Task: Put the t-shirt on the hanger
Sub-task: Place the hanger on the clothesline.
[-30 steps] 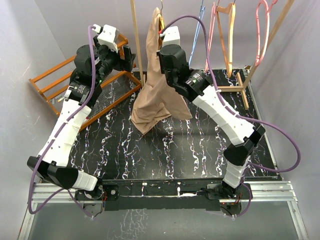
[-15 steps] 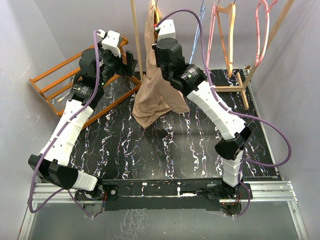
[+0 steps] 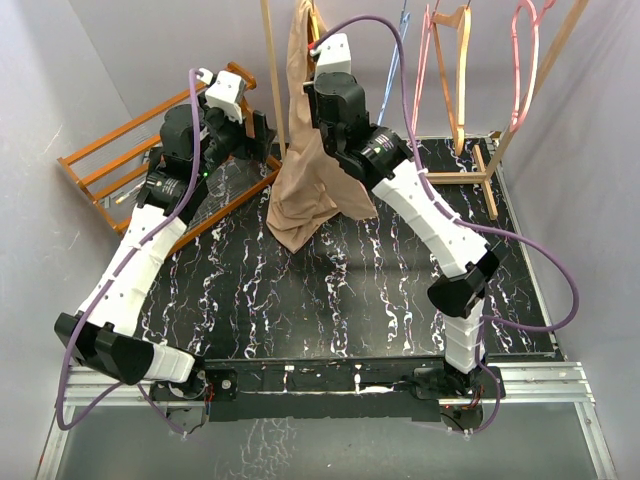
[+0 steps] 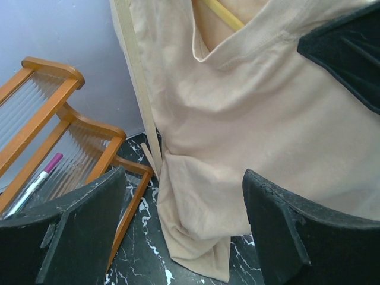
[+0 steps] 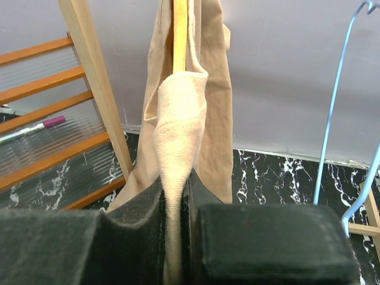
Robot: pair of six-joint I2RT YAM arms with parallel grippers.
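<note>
Marbled table, t-shirt draped on hanger.
Limp cloth, probably best taken by the collar; right gripper pinches a fold, left gripper spread.

We look across a black tabletop veined with white, boxed in by plain grey walls under soft, even light. An orange wooden rack with clear ribbed panels sits at the far left corner, a pink-capped marker lying on it. A pale wooden post rises just beside the rack.
</note>
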